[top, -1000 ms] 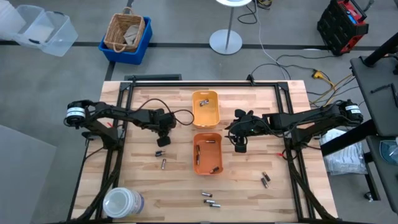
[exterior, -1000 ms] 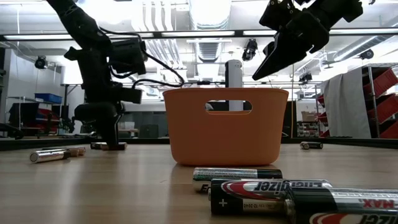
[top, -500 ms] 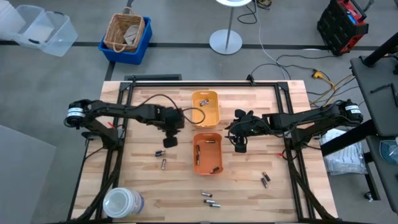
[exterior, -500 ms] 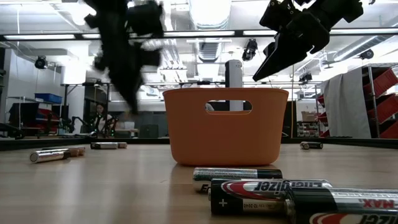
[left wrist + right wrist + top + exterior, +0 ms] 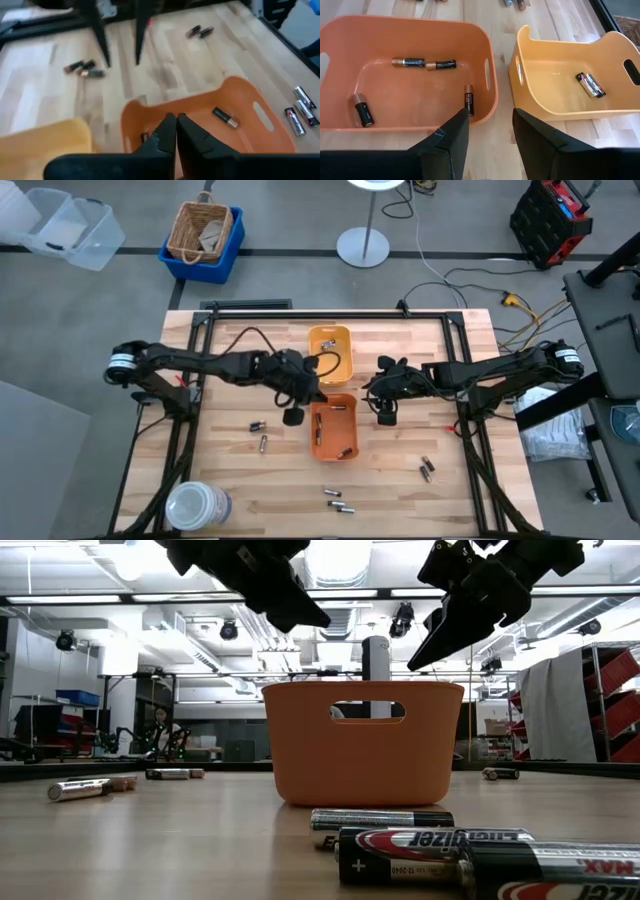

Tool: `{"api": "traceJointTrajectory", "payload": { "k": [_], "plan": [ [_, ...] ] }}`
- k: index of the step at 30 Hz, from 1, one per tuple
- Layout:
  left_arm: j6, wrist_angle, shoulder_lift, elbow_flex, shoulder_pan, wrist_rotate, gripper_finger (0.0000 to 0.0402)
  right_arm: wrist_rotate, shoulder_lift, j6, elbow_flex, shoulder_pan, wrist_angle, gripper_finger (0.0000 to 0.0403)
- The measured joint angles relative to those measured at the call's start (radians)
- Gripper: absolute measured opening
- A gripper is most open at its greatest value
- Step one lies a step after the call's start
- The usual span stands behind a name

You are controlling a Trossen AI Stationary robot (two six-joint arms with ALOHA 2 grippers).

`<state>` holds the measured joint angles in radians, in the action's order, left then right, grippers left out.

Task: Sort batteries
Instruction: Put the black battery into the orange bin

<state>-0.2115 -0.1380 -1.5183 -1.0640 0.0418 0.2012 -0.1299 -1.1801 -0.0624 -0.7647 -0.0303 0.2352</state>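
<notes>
Loose batteries lie on the wooden table: two to the left of the trays (image 5: 260,434), five at the right (image 5: 427,469) and some near the front edge (image 5: 338,499). The orange tray (image 5: 335,425) holds several batteries (image 5: 407,62). The yellow-orange tray (image 5: 330,352) behind it holds two (image 5: 590,84). My left gripper (image 5: 175,122) is shut and hangs above the orange tray's left rim (image 5: 131,107). My right gripper (image 5: 488,127) is open, raised above the table just right of the two trays. My left gripper's fingers are closed together, pointing down at a slant over the orange tray. No battery shows between the fingertips (image 5: 170,120), and they hold none.
A clear round container (image 5: 197,505) stands at the table's near left corner. Black frame rails (image 5: 195,380) run along the left, right and far edges. Bare wood lies between the trays and the near edge, apart from the loose batteries.
My left gripper has risen from the table beside the left pair of batteries. It has travelled toward the table's right edge and now hangs tipped over the orange tray's left rim. The two batteries on the left lie where they were.
</notes>
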Motion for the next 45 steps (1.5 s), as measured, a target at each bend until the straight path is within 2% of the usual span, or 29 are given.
{"api": "traceJointTrajectory", "payload": {
  "k": [3,11,18,20,23,27,31,33,39,45],
  "plan": [
    [-0.017,0.068,-0.008,0.028,-0.017,-0.002,0.0006,0.000,0.000,0.000,0.000,0.000,0.001,0.0151],
    [0.011,0.070,-0.013,0.067,-0.017,-0.035,0.0003,0.000,0.000,0.009,0.000,0.000,0.037,0.0162],
    [0.015,0.055,-0.011,0.067,-0.017,-0.038,0.0001,-0.001,0.001,0.081,0.000,0.005,0.046,0.0150],
    [0.021,0.055,-0.008,0.067,-0.017,-0.061,0.0001,-0.026,0.006,0.121,0.000,0.014,0.055,0.0145],
    [0.052,0.039,-0.005,0.058,-0.017,-0.109,0.0000,-0.144,0.026,0.219,-0.005,0.049,0.116,0.0135],
    [0.074,-0.023,-0.005,0.025,-0.016,-0.195,0.0000,-0.281,0.054,0.391,-0.048,0.169,0.253,0.0119],
    [0.065,-0.078,-0.005,-0.013,-0.016,-0.255,0.0000,-0.282,0.055,0.414,-0.083,0.341,0.284,0.0101],
    [0.063,-0.109,-0.005,-0.033,-0.016,-0.281,0.0000,-0.252,0.038,0.406,-0.103,0.434,0.286,0.0092],
    [0.063,-0.248,-0.004,-0.083,-0.016,-0.343,0.0000,-0.017,-0.102,0.345,-0.197,0.688,0.290,0.0084],
    [0.063,-0.313,-0.003,-0.087,-0.016,-0.349,0.0000,0.025,-0.329,0.286,-0.357,0.793,0.388,0.0121]
  ]
}}
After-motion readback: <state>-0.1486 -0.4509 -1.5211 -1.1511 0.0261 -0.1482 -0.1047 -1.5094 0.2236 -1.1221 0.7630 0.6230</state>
